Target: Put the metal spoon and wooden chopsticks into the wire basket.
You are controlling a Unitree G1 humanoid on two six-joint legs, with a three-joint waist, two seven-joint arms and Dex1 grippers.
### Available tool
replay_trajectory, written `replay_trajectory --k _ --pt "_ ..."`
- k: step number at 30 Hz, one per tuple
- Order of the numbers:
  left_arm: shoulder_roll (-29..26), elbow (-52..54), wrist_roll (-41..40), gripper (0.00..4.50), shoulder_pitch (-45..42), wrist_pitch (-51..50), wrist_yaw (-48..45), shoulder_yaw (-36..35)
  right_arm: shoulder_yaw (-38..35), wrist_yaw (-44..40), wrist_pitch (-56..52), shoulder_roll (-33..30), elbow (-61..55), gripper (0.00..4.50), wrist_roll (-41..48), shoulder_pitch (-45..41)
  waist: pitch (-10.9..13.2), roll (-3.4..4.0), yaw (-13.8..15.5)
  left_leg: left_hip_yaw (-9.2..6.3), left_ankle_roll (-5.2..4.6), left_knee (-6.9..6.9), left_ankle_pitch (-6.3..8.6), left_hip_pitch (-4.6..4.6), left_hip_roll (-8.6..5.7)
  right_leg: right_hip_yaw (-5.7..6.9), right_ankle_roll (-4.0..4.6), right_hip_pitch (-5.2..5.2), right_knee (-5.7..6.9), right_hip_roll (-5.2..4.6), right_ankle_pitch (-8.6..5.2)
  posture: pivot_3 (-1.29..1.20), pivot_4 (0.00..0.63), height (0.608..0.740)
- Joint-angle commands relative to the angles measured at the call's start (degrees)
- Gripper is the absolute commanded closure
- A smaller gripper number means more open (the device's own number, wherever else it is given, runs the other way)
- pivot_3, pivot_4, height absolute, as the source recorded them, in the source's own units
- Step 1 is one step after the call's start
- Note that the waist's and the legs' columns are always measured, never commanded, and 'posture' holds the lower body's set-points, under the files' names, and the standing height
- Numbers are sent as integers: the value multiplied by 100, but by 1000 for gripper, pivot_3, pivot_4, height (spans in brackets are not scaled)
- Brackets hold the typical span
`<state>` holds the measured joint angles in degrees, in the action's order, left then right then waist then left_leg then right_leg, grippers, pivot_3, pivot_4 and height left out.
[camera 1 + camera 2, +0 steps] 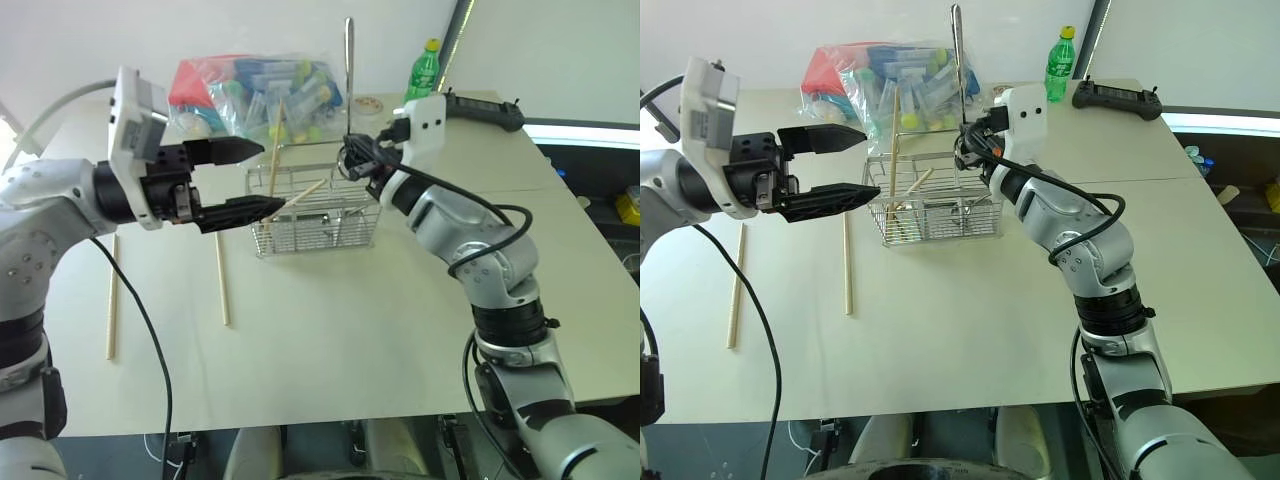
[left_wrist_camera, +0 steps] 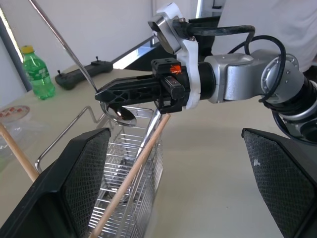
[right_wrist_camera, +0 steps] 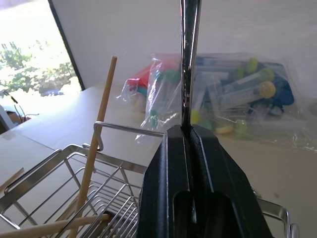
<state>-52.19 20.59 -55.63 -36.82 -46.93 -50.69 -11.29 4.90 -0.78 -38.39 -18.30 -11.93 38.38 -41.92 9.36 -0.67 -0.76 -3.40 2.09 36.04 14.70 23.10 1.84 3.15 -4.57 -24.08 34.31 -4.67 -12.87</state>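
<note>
Right gripper (image 1: pixel 352 158) fingers clamped on metal spoon (image 1: pixel 349 70), handle upright, bowl low, over wire basket (image 1: pixel 315 212) at its 2 o'clock corner. Left gripper (image 1: pixel 255 178) fingers spread wide, empty, at basket's 9 o'clock.

Two wooden chopsticks (image 1: pixel 272 150) lean inside basket; two more (image 1: pixel 221 278) lie on surface (image 1: pixel 330 330) at 8 o'clock.

Risks:
- spoon released off-centre catches rim, tips outside
- spoon knocks leaning sticks out
- left fingers nudge basket

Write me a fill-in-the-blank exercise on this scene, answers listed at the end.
1. The right gripper is shut on the metal ____, held upright over the wire basket.
2. The left gripper beside the basket is ____ and holds nothing.
3. ____ wooden chopsticks lie flat on the table, outside the basket.
4. A green ____ stands at the table's far edge.

Answers: spoon; open; Two; bottle
</note>
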Motion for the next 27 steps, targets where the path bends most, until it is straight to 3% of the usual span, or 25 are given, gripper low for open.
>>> replay_trajectory --k 1,7,8,14,17,21,27 --pt "-27 3 26 0 -201 81 8 -176 -289 -23 35 136 -114 3425 -168 -48 0 0 3 0 0 0 0 -1 0 0 0 1 0 0 0 0 150 701" --pt "-24 -92 97 0 -250 115 -63 -134 -538 1 -158 214 -238 389 -341 -20 0 0 3 1 1 3 -1 -6 0 -2 0 9 -1 0 0 0 150 701" --pt "-21 -105 108 0 -260 117 -78 -127 -587 10 -189 219 -252 65 -356 -20 0 0 3 1 1 2 -1 -6 0 -2 -1 9 -1 0 0 0 150 701" --pt "29 -199 206 0 -358 149 -169 -66 -900 -35 -384 91 -336 65 -434 -108 1 1 3 1 1 1 -1 -22 0 -2 -1 22 2 0 0 0 150 701" --pt "55 -245 323 0 -353 200 -194 -47 -1348 -440 -666 -421 -246 65 -152 -534 9 10 10 2 1 -1 0 -41 -1 -2 16 43 -4 -1 -10 0 150 701" --pt "-76 -353 431 0 -225 225 -201 -262 -2129 -1996 -1493 -1807 135 65 986 -1353 19 18 27 4 1 3 0 -44 -3 -6 19 49 -6 -2 -11 0 150 701" --pt "-295 -642 667 0 -72 169 94 -692 -2295 -4307 -2381 -3465 216 65 2110 -1571 15 8 -21 5 -15 -18 9 -73 0 -5 8 66 -8 0 -23 0 150 701"
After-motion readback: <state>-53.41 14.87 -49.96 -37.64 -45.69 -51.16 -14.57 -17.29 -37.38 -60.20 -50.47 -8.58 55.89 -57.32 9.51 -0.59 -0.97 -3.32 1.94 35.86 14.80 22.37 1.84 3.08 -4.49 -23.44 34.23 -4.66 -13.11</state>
